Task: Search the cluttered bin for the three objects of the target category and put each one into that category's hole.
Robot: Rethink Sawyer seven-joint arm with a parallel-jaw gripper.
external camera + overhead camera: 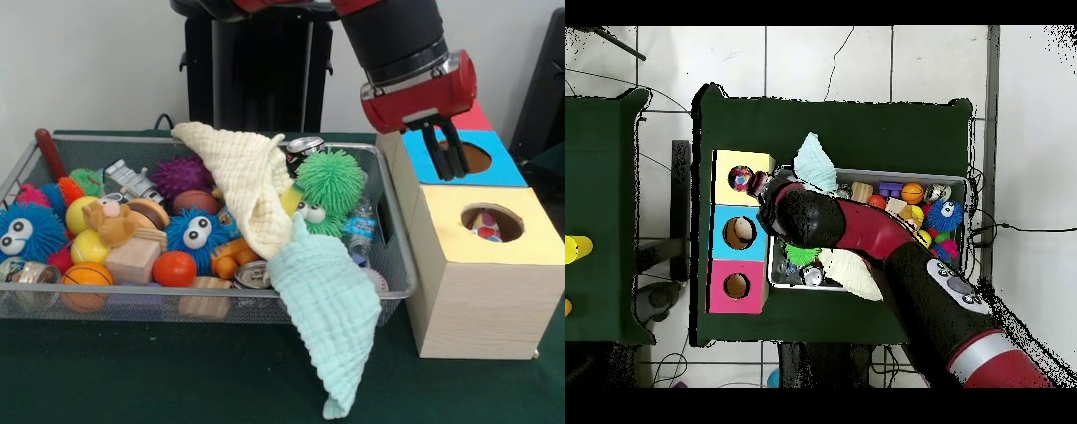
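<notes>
The red and black gripper hangs by the yellow-topped wooden box's round hole, fingers pressed together, nothing visibly pinched.

The arm is a thick black cylinder with a silver band, ending in a glossy red wrist housing and a dark, slim pincer.

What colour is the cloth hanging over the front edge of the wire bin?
Pale mint green cloth; the front view shows it best.
</notes>
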